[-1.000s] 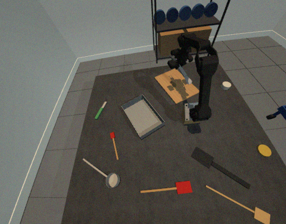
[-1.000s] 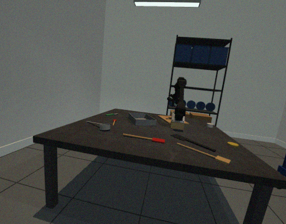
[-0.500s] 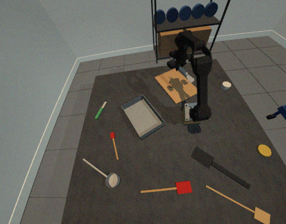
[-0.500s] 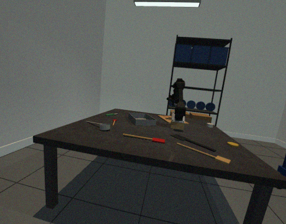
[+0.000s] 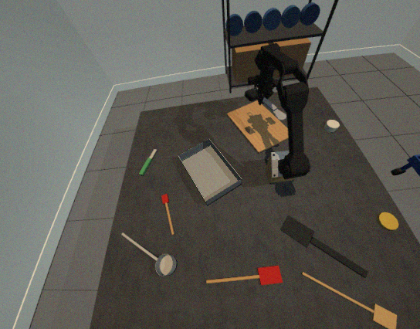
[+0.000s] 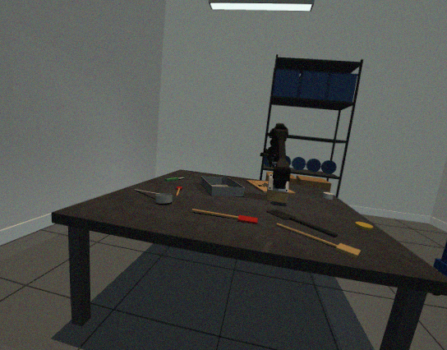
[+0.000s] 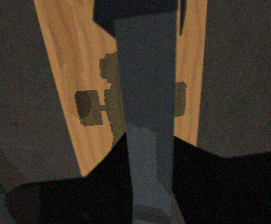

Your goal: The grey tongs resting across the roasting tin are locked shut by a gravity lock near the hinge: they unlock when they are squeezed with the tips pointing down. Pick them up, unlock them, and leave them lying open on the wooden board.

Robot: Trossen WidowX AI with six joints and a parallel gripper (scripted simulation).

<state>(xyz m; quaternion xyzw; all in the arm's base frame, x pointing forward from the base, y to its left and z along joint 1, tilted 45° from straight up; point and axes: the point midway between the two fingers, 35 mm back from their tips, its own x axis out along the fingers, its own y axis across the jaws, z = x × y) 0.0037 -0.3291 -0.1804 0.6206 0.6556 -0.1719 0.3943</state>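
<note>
My gripper (image 5: 261, 96) (image 6: 273, 161) (image 7: 142, 135) is shut on the grey tongs (image 5: 276, 110) (image 7: 146, 95) and holds them in the air above the wooden board (image 5: 243, 117) (image 6: 256, 183) (image 7: 61, 70). In the top view the tongs slant down from the fingers towards the board's far right edge. In the wrist view they show as one grey bar across the board, with the arms together. The arm's shadow falls on the board. The grey roasting tin (image 5: 225, 189) (image 6: 220, 191) stands empty to the left of the board.
A black shelf rack (image 5: 319, 42) (image 6: 352, 123) with blue discs stands behind the board. A white cup (image 5: 332, 125) is to its right. A green marker (image 5: 147, 163), a ladle (image 5: 165, 265), several spatulas (image 5: 269, 275) and a yellow disc (image 5: 388, 221) lie on the table.
</note>
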